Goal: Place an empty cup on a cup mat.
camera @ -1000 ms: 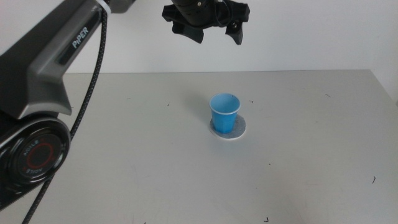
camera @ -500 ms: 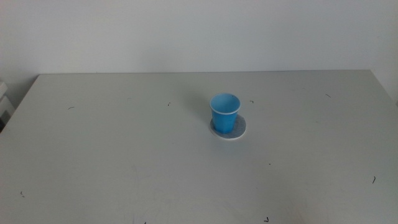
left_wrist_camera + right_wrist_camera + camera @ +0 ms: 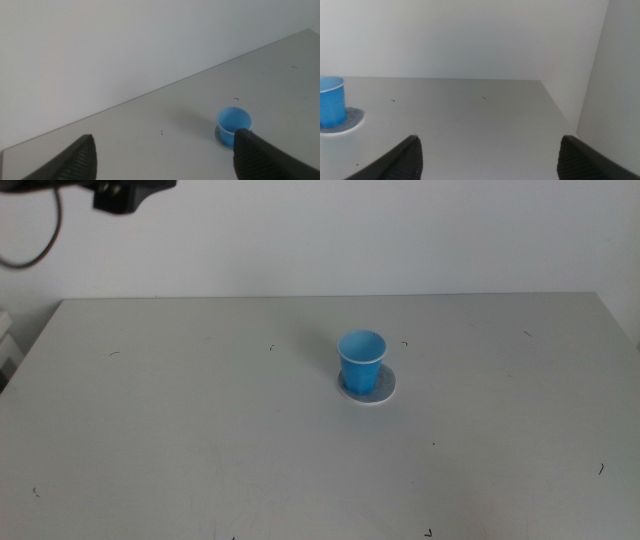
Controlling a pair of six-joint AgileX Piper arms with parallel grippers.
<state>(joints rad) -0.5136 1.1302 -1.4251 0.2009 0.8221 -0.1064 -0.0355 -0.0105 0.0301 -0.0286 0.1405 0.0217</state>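
The blue paper cup [image 3: 361,360] stands upright on the grey round cup mat [image 3: 386,388] near the table's middle. It is empty inside. My left gripper [image 3: 165,137] is open and empty, high above the table and well away from the cup [image 3: 233,122]. A dark part of the left arm [image 3: 128,192] shows at the middle view's top left corner. My right gripper [image 3: 490,140] is open and empty, far to the side of the cup [image 3: 331,102] and mat [image 3: 353,120]; it is out of the middle view.
The grey table [image 3: 200,430] carries only a few small dark marks. A white wall [image 3: 400,230] stands behind it. A white side panel [image 3: 615,75] rises past the table's edge in the right wrist view.
The left arm, which filled the left side with its gripper above the cup, has pulled away; only a dark part shows at the top left. The cup has not moved.
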